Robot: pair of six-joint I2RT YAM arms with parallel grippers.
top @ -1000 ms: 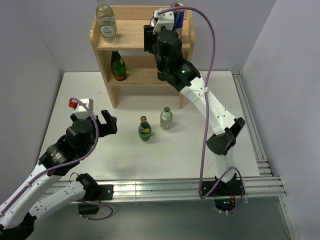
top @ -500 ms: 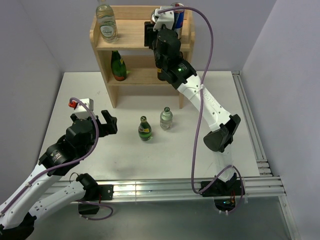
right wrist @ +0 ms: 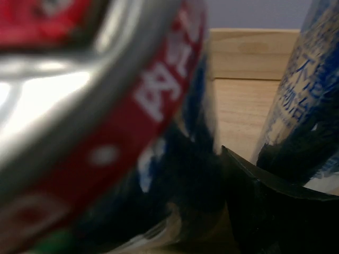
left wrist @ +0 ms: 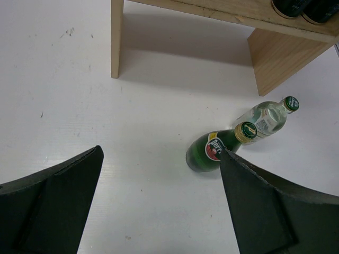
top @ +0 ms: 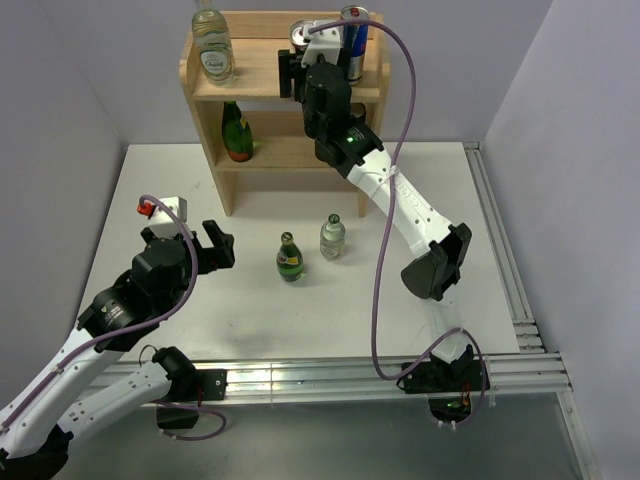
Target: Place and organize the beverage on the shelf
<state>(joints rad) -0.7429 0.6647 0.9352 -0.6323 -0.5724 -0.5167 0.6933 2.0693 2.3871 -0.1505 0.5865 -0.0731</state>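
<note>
The wooden shelf (top: 262,72) stands at the back. On its top board are a clear bottle (top: 212,45) at the left and a silver-and-blue can (top: 353,28) at the right. My right gripper (top: 298,52) is letting go of a second can (top: 300,34), at the top board just left of the first. In the right wrist view the second can (right wrist: 106,106) fills the left and the other can (right wrist: 302,100) stands to the right. A green bottle (top: 236,132) is on the lower tier. A green bottle (top: 290,258) and a clear bottle (top: 332,237) stand on the table. My left gripper (top: 215,246) is open and empty, left of them.
In the left wrist view the green bottle (left wrist: 209,153) and clear bottle (left wrist: 265,117) stand close together in front of the shelf's side panel (left wrist: 273,61). White table (top: 150,190) is bounded by grey walls; an aluminium rail (top: 500,260) runs along the right edge.
My right gripper has moved left along the top board, away from the can at the right. The left arm has not moved.
</note>
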